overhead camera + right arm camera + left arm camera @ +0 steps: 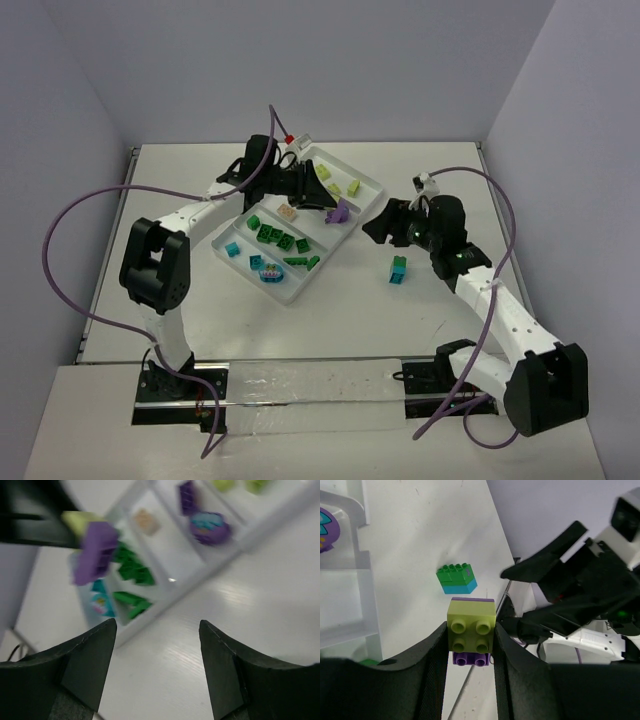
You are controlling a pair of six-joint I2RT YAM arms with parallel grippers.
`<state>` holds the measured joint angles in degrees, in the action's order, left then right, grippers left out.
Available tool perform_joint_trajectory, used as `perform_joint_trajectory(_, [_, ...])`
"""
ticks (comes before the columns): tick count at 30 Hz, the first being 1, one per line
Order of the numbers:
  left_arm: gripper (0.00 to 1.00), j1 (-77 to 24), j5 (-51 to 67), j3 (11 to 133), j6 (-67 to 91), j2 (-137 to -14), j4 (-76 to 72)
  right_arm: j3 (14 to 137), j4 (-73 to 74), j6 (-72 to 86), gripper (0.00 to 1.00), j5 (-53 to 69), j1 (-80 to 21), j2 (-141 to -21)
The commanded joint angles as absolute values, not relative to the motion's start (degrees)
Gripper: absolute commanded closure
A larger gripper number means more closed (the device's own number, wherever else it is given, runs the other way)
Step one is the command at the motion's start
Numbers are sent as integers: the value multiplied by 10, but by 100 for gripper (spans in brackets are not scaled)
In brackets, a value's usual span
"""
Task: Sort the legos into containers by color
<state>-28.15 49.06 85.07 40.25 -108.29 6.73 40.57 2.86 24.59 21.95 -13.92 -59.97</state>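
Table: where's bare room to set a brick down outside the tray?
Widest: near strip between the tray and the arm bases, left of the green-teal clump. Also the far-left corner behind the left arm. Crowded: tray's right side, where left claw and right claw sit close.

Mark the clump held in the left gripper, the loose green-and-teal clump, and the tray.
yellow-green and purple clump (pixel 471 627): left wrist view, studded yellow-green face.
green-and-teal clump (pixel 398 264): top external view, green upper brick.
tray (pixel 288 293): top external view, bare near corner.
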Motion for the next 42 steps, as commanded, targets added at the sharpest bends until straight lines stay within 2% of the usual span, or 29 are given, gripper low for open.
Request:
perform_joint_trajectory(1, [100, -275, 549, 845, 440, -1054, -23, 454, -39, 248, 23, 371, -168, -613])
perform_joint_trajectory(9, [100, -279, 412, 853, 452, -1035, 35, 517, 3, 284, 18, 229, -229, -664])
perform_joint_trajectory(14, [100, -285, 382, 858, 445, -1023, 57, 550, 17, 302, 19, 177, -248, -709])
perform_joint_trajectory(19, [100, -286, 374, 856, 442, -1018, 63, 575, 16, 310, 22, 162, -257, -750])
perform_joint_trajectory(24, [100, -287, 372, 855, 438, -1016, 67, 586, -5, 327, 29, 145, -265, -783])
perform_joint_trajectory(28, [100, -287, 368, 857, 432, -1012, 75, 600, -24, 330, 43, 146, -270, -807])
perform_joint_trajectory(31, [100, -287, 364, 858, 424, -1011, 86, 599, -37, 334, 74, 141, -273, -811])
perform_joint_trajectory(35, [100, -287, 361, 857, 414, -1012, 98, 598, -41, 333, 97, 136, -273, -811])
perform_joint_trajectory(37, [100, -286, 360, 856, 412, -1013, 100, 599, -42, 330, 100, 138, -274, -816])
perform_joint_trajectory(42, [100, -274, 356, 854, 409, -1012, 106, 597, -36, 326, 100, 132, -274, -827])
